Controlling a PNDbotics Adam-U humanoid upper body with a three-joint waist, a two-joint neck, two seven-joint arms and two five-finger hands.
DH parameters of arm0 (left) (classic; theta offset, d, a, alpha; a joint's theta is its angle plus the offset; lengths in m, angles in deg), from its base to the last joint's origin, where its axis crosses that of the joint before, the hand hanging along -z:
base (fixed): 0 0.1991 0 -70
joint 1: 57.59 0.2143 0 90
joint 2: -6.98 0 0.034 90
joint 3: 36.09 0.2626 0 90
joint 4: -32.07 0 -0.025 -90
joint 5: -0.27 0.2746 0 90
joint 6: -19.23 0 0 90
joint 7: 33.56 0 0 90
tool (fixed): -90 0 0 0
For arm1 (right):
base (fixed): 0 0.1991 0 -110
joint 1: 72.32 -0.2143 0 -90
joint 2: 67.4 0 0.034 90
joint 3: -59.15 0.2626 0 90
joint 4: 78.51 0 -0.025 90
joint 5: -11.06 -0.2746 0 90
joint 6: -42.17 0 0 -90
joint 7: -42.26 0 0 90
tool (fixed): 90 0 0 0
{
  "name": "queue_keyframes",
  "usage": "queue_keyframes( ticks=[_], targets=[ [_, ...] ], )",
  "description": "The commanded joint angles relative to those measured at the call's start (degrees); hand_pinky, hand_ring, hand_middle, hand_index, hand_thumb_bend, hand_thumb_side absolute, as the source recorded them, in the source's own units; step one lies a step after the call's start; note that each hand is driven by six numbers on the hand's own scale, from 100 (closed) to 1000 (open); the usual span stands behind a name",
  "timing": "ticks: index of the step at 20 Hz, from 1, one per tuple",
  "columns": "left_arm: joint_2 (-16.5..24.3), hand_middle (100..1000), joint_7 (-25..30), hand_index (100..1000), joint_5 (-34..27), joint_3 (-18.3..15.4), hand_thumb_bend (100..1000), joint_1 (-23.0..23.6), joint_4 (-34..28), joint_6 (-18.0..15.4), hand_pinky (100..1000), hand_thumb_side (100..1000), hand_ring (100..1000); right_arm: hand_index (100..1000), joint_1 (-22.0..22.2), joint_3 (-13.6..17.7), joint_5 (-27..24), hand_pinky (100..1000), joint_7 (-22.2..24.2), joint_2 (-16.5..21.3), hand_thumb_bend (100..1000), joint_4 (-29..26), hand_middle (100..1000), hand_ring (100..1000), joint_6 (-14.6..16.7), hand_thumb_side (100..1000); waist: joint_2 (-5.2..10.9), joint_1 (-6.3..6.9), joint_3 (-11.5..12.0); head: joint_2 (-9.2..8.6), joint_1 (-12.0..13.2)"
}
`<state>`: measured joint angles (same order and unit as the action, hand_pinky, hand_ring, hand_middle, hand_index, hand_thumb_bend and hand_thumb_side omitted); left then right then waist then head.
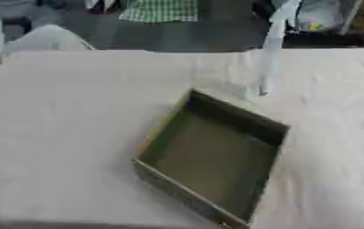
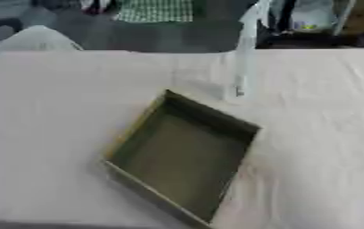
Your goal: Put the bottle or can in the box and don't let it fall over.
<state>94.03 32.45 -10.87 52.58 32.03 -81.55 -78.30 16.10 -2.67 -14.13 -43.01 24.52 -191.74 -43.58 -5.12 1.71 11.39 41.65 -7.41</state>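
Neither of my hands shows in the left eye view or the right eye view, so I cannot tell whether my fingers are apart, together or closed on anything.

The two views differ little. In the left eye view the box (image 1: 238, 117) sits just right of the middle of the frame, and its nearest corner reaches the bottom edge. In the right eye view it lies at the middle, with more white cloth showing to its right.

The task's thing, as far as I can make out, is a pale tall thing (image 1: 269, 62). It is narrow, whitish and partly see-through, and it stands in the upper right of the frame, leaning slightly. Its foot rests on the cloth just beyond the box's far wall, outside the box. Its top runs up past the table's far edge into the dark background. I cannot tell whether it is a bottle.

The box is shallow and square, with an olive floor, dark walls and a yellowish left rim. It is turned so that one corner points toward the top of the frame.

I count one box, one pale tall thing and one table (image 1: 59, 134) under a white cloth.
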Motion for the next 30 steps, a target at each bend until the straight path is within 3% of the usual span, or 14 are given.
queue_keyframes(
  ticks=[1,10,16,22,24,27,29,30],
  targets=[
    [0.9,963,0.1,746,-0.2,-0.5,777,-0.4,-1.0,0.0,1000,636,1000,1000,-0.3,0.2,-0.5,761,-0.5,1.2,100,-1.4,1000,912,-0.2,673,0.41,-0.06,0.1,-0.59,0.2],
    [0.8,965,0.1,745,-0.1,-0.4,777,-0.3,-1.0,0.1,1000,636,1000,1000,-0.8,-1.2,-2.5,741,-0.1,3.8,100,-1.4,1000,889,1.1,664,0.36,-0.18,0.3,-0.39,-0.3],
    [0.9,965,0.2,744,-0.1,-0.3,777,-0.3,-1.0,0.2,1000,636,1000,1000,-1.1,-4.1,-9.7,697,2.5,7.4,100,-1.3,1000,853,-0.3,689,0.37,-0.23,0.5,-0.41,-0.7],
    [1.0,965,0.4,744,-0.2,-0.2,776,-0.3,-1.0,0.2,1000,637,1000,1000,-1.9,-6.4,-25.9,682,5.4,10.0,100,-0.1,1000,835,-7.9,741,0.41,-0.23,0.6,-0.46,-1.1],
    [1.0,966,0.4,744,-0.2,-0.2,776,-0.3,-1.0,0.2,1000,637,1000,1000,-2.3,-7.0,-31.3,626,6.0,10.3,100,0.3,1000,786,-11.4,794,0.43,-0.20,0.6,-0.54,-1.3],
    [1.0,966,0.5,744,-0.2,-0.1,776,-0.2,-1.0,0.2,1000,636,1000,1000,-2.9,-7.9,-40.3,542,4.9,10.3,328,1.1,978,684,-17.3,862,0.45,-0.17,0.7,-0.58,-1.5],
    [1.0,966,0.5,743,-0.3,-0.1,776,-0.2,-1.0,0.3,1000,636,1000,1000,-3.3,-8.3,-46.9,533,2.8,10.2,443,1.5,953,651,-20.6,892,0.46,-0.18,0.7,-0.58,-1.5],
    [1.0,966,0.5,743,-0.3,-0.1,776,-0.2,-1.0,0.3,1000,636,1000,1000,-3.5,-8.4,-49.9,532,1.7,10.2,455,1.6,950,648,-21.9,895,0.46,-0.19,0.7,-0.59,-1.5]
  ],
)
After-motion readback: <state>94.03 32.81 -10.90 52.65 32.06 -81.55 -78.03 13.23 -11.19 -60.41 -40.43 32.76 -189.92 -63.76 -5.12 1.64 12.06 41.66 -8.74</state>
